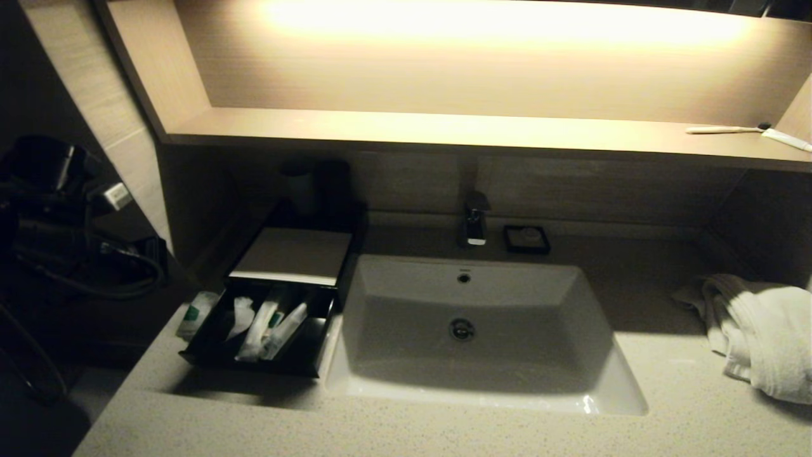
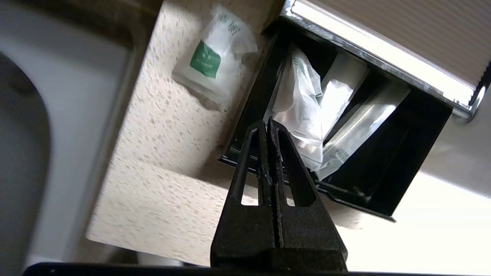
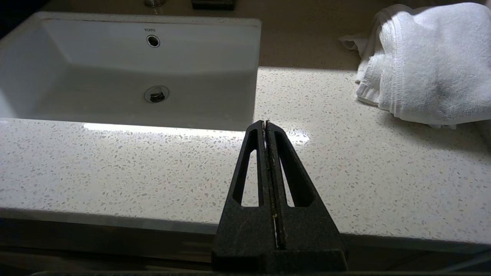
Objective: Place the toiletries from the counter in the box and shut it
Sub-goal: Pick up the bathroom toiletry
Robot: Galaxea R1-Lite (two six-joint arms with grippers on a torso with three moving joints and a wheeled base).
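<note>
The black box (image 1: 292, 254) stands left of the sink with its drawer (image 1: 254, 365) slid out. Several white toiletries (image 1: 269, 324) lie in the drawer, also seen in the left wrist view (image 2: 307, 99). One white sachet with a green square (image 1: 196, 311) lies on the counter (image 1: 444, 431) just left of the drawer (image 2: 383, 168); it shows too in the left wrist view (image 2: 213, 57). My left gripper (image 2: 267, 122) hovers shut and empty over the drawer's front corner. My right gripper (image 3: 265, 122) is shut and empty above the counter's front edge.
A white sink basin (image 1: 469, 317) fills the middle, with a faucet (image 1: 474, 222) and a small black soap dish (image 1: 526, 239) behind it. A white towel (image 1: 761, 336) lies at the right. A bare toothbrush (image 1: 723, 129) rests on the lit shelf. A dark cup (image 1: 301, 184) stands behind the box.
</note>
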